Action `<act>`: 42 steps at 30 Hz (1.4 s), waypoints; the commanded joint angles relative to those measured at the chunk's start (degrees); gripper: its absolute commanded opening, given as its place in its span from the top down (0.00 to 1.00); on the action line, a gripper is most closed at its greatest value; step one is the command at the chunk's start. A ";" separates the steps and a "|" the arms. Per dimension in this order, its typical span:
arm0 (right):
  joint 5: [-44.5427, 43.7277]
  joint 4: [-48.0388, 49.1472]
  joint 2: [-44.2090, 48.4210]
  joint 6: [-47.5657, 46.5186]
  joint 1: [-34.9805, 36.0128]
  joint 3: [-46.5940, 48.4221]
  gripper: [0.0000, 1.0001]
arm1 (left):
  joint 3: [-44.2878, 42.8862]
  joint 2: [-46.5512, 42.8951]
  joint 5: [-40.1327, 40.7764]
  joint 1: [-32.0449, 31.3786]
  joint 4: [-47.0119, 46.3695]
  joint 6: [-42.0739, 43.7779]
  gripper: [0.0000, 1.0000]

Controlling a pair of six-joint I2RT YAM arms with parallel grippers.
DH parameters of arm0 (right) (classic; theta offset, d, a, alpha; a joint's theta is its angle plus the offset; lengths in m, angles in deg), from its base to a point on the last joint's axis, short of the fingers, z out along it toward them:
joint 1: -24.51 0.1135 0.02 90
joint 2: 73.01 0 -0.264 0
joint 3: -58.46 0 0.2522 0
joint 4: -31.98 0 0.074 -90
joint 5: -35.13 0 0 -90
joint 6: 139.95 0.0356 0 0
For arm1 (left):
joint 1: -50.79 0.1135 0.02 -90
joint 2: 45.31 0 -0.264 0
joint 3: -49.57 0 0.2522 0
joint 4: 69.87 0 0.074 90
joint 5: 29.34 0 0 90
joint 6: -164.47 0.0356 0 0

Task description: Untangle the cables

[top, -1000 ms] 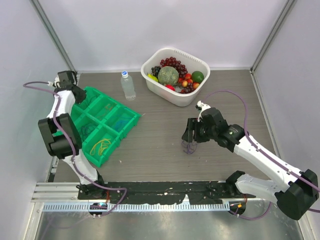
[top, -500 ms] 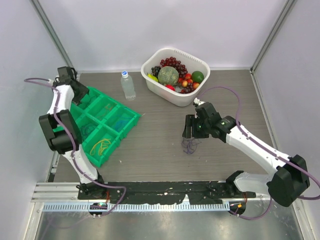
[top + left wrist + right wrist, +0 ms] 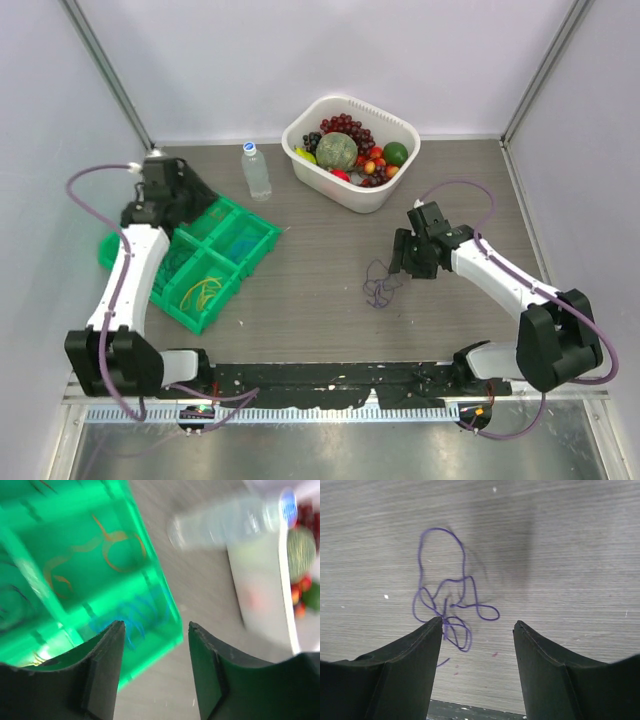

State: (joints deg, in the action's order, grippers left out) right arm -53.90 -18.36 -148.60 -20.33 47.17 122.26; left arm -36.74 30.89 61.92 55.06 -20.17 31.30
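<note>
A tangled purple cable (image 3: 378, 283) lies loose on the wooden table; in the right wrist view the purple cable (image 3: 445, 590) sits just ahead of the left fingertip. My right gripper (image 3: 404, 264) (image 3: 477, 623) hovers open beside it, holding nothing. Other cables lie in the green divided bin (image 3: 262, 243): a yellow one (image 3: 205, 290), a blue one (image 3: 238, 246) (image 3: 131, 619) and a dark one (image 3: 178, 263). An orange-brown cable (image 3: 112, 547) shows in a further compartment. My left gripper (image 3: 192, 198) (image 3: 156, 625) hangs open and empty over the bin's edge.
A clear water bottle (image 3: 256, 170) stands behind the bin. A white basket (image 3: 352, 101) full of fruit sits at the back centre. Enclosure walls close in on the left, right and back.
The left arm swung from the far left corner to over the bin, and its gripper opened. The right gripper drew back to the right, off the purple cable.
</note>
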 commanded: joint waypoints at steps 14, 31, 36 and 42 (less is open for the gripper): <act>11.49 14.69 -6.49 -6.61 -2.09 -6.09 0.49 | 25.70 -25.75 -3.98 -54.00 -6.32 -19.74 0.48; 22.68 16.46 21.53 14.40 9.25 -11.39 0.99 | 30.02 -23.20 -9.17 -67.64 -29.60 -22.75 0.44; 21.96 11.45 27.07 14.49 9.25 -4.43 0.99 | 29.49 -27.59 -5.74 -68.52 -33.30 -21.77 0.50; 25.74 15.83 27.34 16.34 9.25 -0.13 0.99 | 28.35 -29.18 -6.00 -68.70 -37.18 -21.34 0.43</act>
State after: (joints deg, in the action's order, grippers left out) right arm -30.93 -4.81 -121.20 -6.25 56.37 118.77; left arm -6.03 2.35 55.27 -13.31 -51.07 8.61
